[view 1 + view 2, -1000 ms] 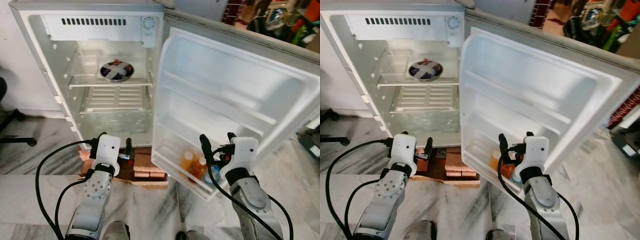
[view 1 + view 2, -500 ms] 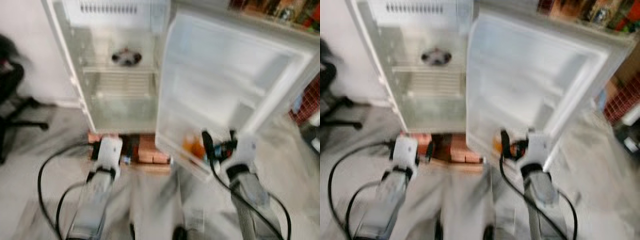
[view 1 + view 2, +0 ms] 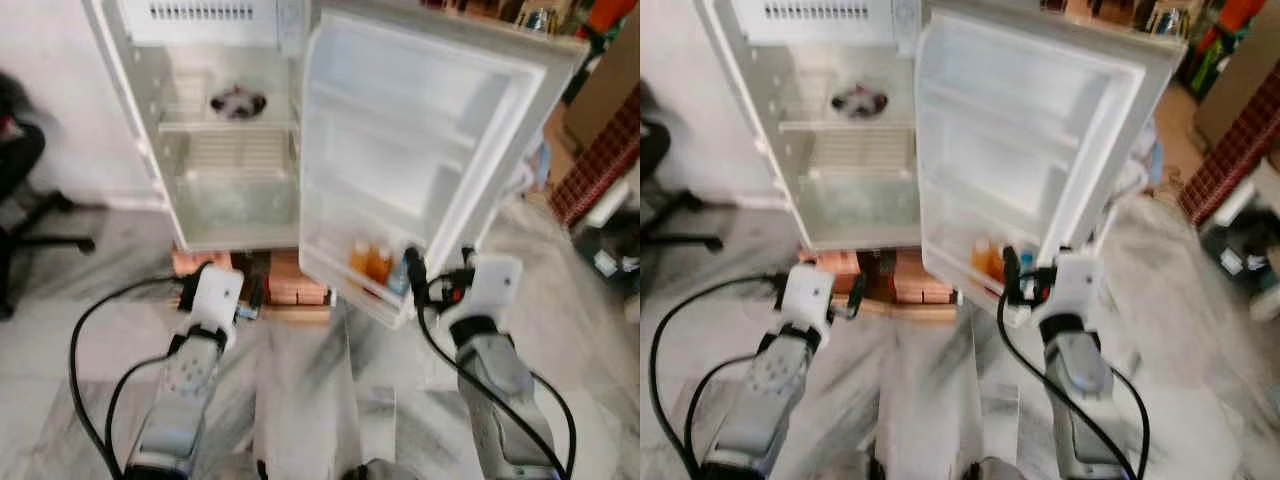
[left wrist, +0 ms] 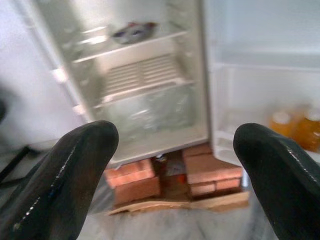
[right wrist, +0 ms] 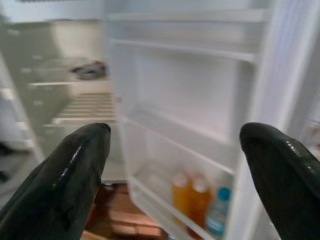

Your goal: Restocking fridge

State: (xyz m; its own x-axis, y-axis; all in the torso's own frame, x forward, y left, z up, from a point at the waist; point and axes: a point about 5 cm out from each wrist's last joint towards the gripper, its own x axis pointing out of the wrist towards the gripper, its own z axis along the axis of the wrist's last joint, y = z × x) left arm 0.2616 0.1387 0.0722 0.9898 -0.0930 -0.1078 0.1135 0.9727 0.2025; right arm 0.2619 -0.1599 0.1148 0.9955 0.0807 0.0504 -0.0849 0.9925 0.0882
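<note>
While the small white fridge stands with its door swung wide to the robot's right, both grippers hang low in front of it with nothing between their fingers: the left gripper is spread apart and empty, pointing at the base of the cabinet, and the right gripper is likewise spread and empty, pointing into the inner side of the door. Two orange bottles stand side by side in the lowest door shelf, with a blue-capped bottle just beside them on the side toward the door's outer edge; in the head views the right gripper sits just beside that corner of the door shelf, slightly below the bottles, and whether it touches the door cannot be told through the blur. Inside the cabinet a round dark dish with a red and white pattern rests on the upper glass shelf, well apart from both grippers, and a clear crisper drawer sits below it. Red bricks prop up the fridge on a flat board over the grey marble floor, near the left gripper. Black chair legs show at the robot's far left, and black cables loop beside both silver arms
</note>
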